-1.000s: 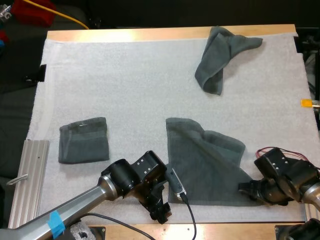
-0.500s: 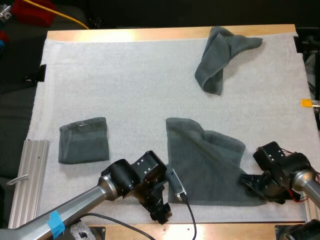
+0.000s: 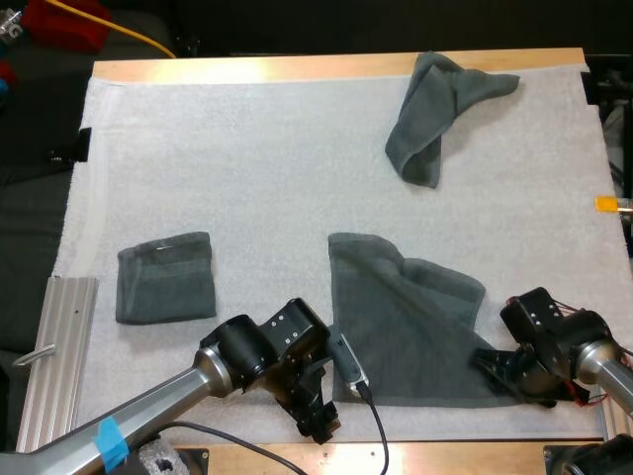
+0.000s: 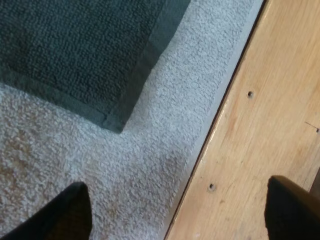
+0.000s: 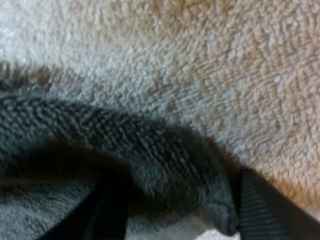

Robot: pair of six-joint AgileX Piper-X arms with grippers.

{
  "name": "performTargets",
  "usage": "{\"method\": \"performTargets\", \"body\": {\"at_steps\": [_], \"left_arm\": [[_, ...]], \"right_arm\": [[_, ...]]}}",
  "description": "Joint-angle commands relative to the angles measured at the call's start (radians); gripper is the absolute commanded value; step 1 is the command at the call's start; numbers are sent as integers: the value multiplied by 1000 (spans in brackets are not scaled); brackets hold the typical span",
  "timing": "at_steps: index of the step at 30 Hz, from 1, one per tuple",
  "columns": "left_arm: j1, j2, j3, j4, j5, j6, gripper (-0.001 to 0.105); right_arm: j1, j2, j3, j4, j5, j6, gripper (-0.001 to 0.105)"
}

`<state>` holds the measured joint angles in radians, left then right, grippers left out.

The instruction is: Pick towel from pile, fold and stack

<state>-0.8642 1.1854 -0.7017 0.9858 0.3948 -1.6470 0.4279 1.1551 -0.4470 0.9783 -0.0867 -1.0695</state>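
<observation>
Three towels on the mat [image 3: 247,148], read as a clock face from the high view.
The crumpled towel [image 3: 435,114] lies at 1 o'clock by the far edge. The folded towel [image 3: 166,277] is at 8 o'clock, well apart. The spread towel [image 3: 406,317] is at 5 o'clock — my left gripper [image 3: 318,424] just off its 7 o'clock corner, my right gripper [image 3: 492,364] at its 4 o'clock corner, that corner between its fingers.

Nothing fancy on the left arm [image 3: 148,406]: plain silver-grey tube with a band of blue tape [image 3: 111,442] round it, then a fat, rounded black wrist dotted with a few small pale screws. All matte black on the left gripper [image 3: 318,426], with blunt rounded fingers [image 4: 70,212]. Same deal on the right arm [image 3: 605,364], silver link into a boxy black wrist. Black again on the right gripper [image 3: 492,362], fingers [image 5: 265,210] finely ribbed on the pad.
</observation>
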Motion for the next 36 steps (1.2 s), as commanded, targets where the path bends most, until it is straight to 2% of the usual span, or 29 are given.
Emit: {"method": "performTargets", "body": {"at_steps": [1, 8, 11, 16, 21, 26, 29, 32, 36], "left_arm": [[-5, -3, -1, -7, 5, -10, 69], [-5, -3, -1, -20, 5, -10, 69], [-5, -3, -1, -20, 5, -10, 69], [-5, -3, -1, -34, 5, -13, 69], [-5, 18, -1, -110, -5, -15, 69], [-5, 62, -1, -117, -150, 32, 69], [-5, 91, -1, -125, -160, 75, 69], [-11, 121, -1, -138, -166, 80, 69], [-70, 154, -1, -161, -252, 117, 69]], "right_arm": [[-6, 0, 2, -6, -15, 4, 38], [-6, 0, 2, -8, -15, -10, 10], [-6, 0, 2, -21, -18, -16, 4], [-6, 0, 2, -27, -25, -33, 4], [-6, 0, 2, -29, -25, -33, 4], [-6, 0, 2, -30, -25, -33, 4], [-6, 0, 2, -32, -25, -38, 4], [-6, 0, 2, -35, -30, -41, 4], [-6, 0, 2, -34, -29, -41, 4]]}}
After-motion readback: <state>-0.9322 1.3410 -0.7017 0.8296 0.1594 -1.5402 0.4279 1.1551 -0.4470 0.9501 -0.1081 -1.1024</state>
